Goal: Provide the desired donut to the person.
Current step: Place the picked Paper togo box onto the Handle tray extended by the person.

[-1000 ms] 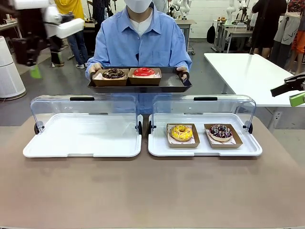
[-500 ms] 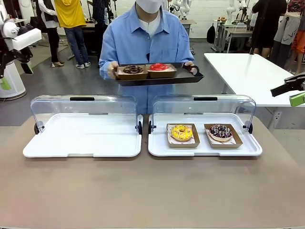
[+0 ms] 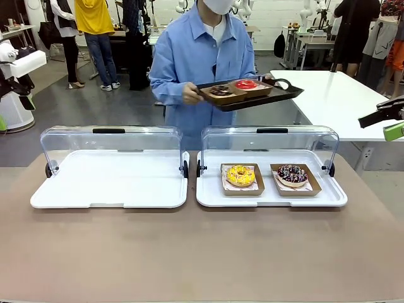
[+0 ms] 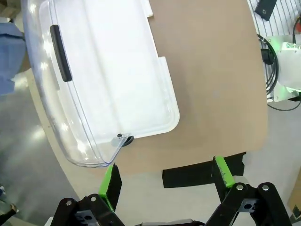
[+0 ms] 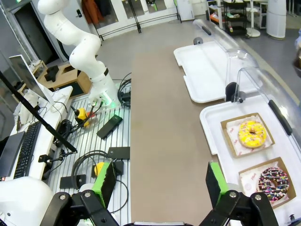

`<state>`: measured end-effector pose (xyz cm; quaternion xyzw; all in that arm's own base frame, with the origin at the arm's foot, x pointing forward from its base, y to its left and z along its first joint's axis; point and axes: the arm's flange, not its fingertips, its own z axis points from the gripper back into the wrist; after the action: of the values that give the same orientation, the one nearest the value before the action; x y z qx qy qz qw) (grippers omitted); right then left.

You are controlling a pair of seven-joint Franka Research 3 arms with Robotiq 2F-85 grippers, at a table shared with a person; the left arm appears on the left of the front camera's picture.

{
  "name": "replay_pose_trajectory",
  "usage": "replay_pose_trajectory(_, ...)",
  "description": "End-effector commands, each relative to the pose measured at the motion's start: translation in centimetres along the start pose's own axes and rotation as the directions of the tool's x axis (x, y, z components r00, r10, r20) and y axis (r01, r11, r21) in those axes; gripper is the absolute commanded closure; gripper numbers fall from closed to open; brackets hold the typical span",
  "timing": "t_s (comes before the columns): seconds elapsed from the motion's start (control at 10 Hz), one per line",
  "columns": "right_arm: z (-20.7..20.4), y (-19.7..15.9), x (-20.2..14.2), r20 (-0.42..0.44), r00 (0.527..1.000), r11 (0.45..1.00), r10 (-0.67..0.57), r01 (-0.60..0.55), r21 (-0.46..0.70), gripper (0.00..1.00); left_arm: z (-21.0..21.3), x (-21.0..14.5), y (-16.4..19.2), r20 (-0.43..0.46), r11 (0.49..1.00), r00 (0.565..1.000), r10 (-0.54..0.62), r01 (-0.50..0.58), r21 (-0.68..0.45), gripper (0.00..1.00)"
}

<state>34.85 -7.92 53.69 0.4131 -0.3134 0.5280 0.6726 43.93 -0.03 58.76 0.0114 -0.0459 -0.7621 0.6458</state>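
The yellow-iced ring donut (image 3: 240, 175) sits in a brown card tray inside the right white lidded display tray (image 3: 211, 197), toward that tray's left half, with the chocolate-glazed sprinkled donut (image 3: 292, 173) in its own card tray just beside it on the right; both lie well inside the white rim, and the clear domed lid (image 3: 270, 140) stands raised along the far edge. The left white display tray (image 3: 108, 180) lies just beside it, apart by a narrow gap, lid likewise raised. The near half of the brown table (image 3: 202, 252) is bare from edge to edge. Beyond the far edge the person in a light blue shirt (image 3: 202, 60) holds a black serving tray (image 3: 252, 96) tilted, carrying a dark donut (image 3: 220, 91) and a red donut (image 3: 246, 84). The left claw (image 4: 167, 176) hangs beyond the table's corner, off the left tray's hinge end, fingers spread wide on nothing. The right claw (image 5: 160, 178) hovers high over the table's right end, fingers wide apart, empty.
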Motion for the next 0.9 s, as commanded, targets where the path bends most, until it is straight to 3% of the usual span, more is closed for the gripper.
replay_pose_trajectory(0.0,0.0,-0.03,-0.02,0.01,1.0,1.0,0.016,-0.017,0.008,0.0,0.51,0.24,-0.04,0.0,1.0,1.0,-0.007,0.007,0.006,0.0)
replay_pose_trajectory(0.8,0.0,-0.03,-0.02,0.01,1.0,1.0,0.016,-0.017,0.008,0.0,0.51,0.24,-0.04,0.0,1.0,1.0,-0.007,0.007,0.006,0.0)
